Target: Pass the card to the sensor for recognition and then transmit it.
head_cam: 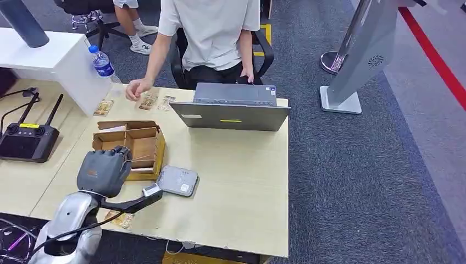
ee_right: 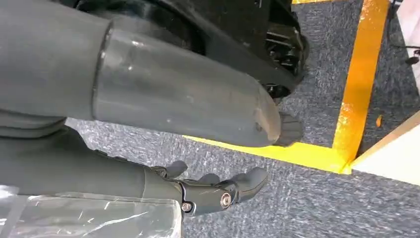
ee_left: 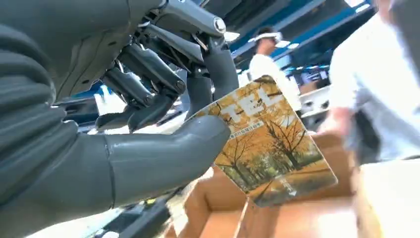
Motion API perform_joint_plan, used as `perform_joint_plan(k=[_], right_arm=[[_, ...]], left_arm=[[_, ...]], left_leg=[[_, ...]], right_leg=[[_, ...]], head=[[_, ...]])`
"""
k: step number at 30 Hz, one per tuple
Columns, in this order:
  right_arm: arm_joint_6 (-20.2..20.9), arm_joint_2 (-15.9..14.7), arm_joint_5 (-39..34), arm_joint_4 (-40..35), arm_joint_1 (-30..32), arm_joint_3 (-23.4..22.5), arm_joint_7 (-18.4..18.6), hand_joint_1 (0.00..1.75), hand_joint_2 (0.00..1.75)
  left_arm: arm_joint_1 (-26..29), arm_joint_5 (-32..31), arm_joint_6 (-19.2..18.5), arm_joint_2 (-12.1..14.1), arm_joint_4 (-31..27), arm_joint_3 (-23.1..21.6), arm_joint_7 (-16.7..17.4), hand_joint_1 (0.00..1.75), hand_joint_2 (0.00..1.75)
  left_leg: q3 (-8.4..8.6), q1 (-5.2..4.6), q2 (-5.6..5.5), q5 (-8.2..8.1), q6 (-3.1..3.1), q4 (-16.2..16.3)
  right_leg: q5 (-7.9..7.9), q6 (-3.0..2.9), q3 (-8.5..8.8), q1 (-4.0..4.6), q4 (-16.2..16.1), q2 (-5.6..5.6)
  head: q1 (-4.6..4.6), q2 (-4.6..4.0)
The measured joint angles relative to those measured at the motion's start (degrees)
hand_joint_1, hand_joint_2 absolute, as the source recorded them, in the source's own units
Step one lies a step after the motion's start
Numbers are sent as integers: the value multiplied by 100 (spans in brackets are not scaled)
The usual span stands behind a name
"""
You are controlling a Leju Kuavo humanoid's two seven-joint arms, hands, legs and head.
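1. While I watched the head view, the left hand (head_cam: 104, 171) hung over the cardboard box (head_cam: 144, 144) on the near-left part of the wooden table (head_cam: 242, 181).
2. My left wrist view showed that hand pinching one card (ee_left: 270, 144) between thumb and fingers (ee_left: 220, 59); the card (printed with yellow autumn trees) tilted above the open box.
3. One grey sensor (head_cam: 177, 181) lay flat on the table just beside the box's near right corner, close to the left wrist.
4. I counted three loose cards on the far edge: one (head_cam: 104, 107) by the white block, two (head_cam: 149, 101) (head_cam: 165, 103) near a person's hand (head_cam: 136, 89). Another card (head_cam: 122, 219) lay at the near edge under the left arm.
5. One laptop (head_cam: 231, 107) stood open with its back to me, one water bottle (head_cam: 102, 63) beside the white block, one black controller (head_cam: 25, 141) on the neighbouring desk.
6. The right hand (ee_right: 213, 191) hung over grey carpet and yellow floor tape (ee_right: 356, 84), fingers loosely spread, holding nothing.
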Motion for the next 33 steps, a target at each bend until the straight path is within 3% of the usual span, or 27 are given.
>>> perform_joint_plan(k=[4, 7, 11, 13, 22, 23, 33], right_arm=[[44, -50, -46, 2, 57, -122, -59, 0, 0], [66, -72, 53, 2, 54, -149, -81, 0, 0], [131, -48, 282, 2, -57, -138, 2, 0, 0], [140, -18, 365, 2, -118, -124, 68, 0, 0], [166, 77, 455, 4, -177, -87, 149, 0, 0], [166, 79, 455, 4, -177, -87, 149, 0, 0], [173, 79, 464, 4, -175, -87, 151, 0, 0]], left_arm=[[0, 1160, -597, 796, -901, -209, 65, 175, 175], [-396, 1247, -646, 989, -1168, -269, 285, 175, 175], [-1241, 43, -205, 622, -922, -314, 728, 175, 175], [-1582, -349, -76, 441, -639, -317, 789, 175, 175], [-2142, -698, 235, -34, 360, -314, 730, 175, 175], [-2147, -698, 237, -66, 401, -315, 730, 0, 175], [-2161, -711, 230, -103, 456, -314, 695, 0, 175]], left_leg=[[0, 3, 0, 1, -1, 0], [-2, 3, -14, 10, -3, 0], [-3, 0, -16, 21, 8, 1], [-3, -1, -14, 26, 6, 2], [-4, -2, -11, 26, 6, 5], [-4, -2, -11, 26, 6, 5], [-6, -2, -9, 26, 6, 5]], right_leg=[[-2, -5, -8, 3, 0, 0], [0, -5, -9, 3, 1, -14], [22, -8, -1, 0, 0, -17], [31, -1, -1, -1, 0, -15], [34, 2, -4, -2, 0, -12], [33, 2, -5, -2, 0, -11], [33, 2, -7, -2, 0, -11]], head=[[-2, 0], [0, 0], [4, 0], [7, 0], [4, 0], [4, 0], [4, 0]])
